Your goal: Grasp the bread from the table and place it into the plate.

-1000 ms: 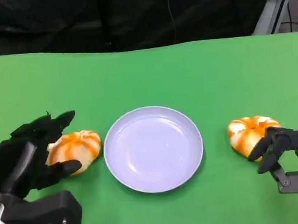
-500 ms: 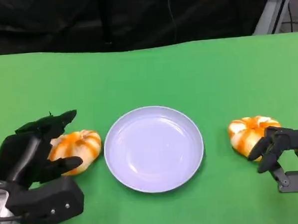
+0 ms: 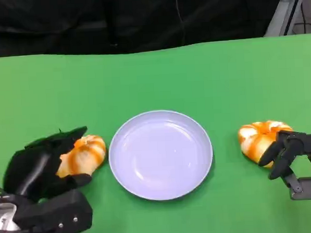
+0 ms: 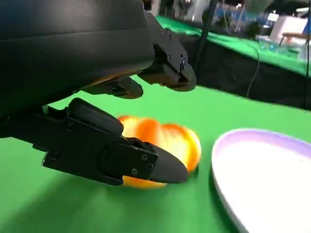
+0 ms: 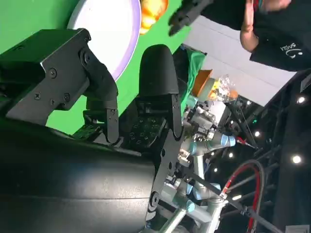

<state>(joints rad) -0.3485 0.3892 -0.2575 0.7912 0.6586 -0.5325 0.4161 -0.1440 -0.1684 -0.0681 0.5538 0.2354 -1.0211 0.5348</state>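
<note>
Two orange-and-white bread rolls lie on the green table, one on each side of a pale lilac plate [image 3: 160,154]. My left hand [image 3: 43,165] reaches over the left bread [image 3: 88,151], fingers above it and thumb at its near side. In the left wrist view the bread [image 4: 167,141] sits between the spread fingers [image 4: 121,158] with green showing around it, and the plate [image 4: 265,174] lies just beyond. My right hand [image 3: 289,154] hangs by the near right edge of the right bread [image 3: 258,136], fingers bent and holding nothing.
A black curtain backs the table's far edge. The right wrist view shows the plate [image 5: 109,29], the left bread [image 5: 153,9] and a person [image 5: 272,29] beyond the table. Open green cloth lies behind the plate.
My left hand has moved right and lower, its fingers now reaching over the left bread. The right hand and both breads have stayed put.
</note>
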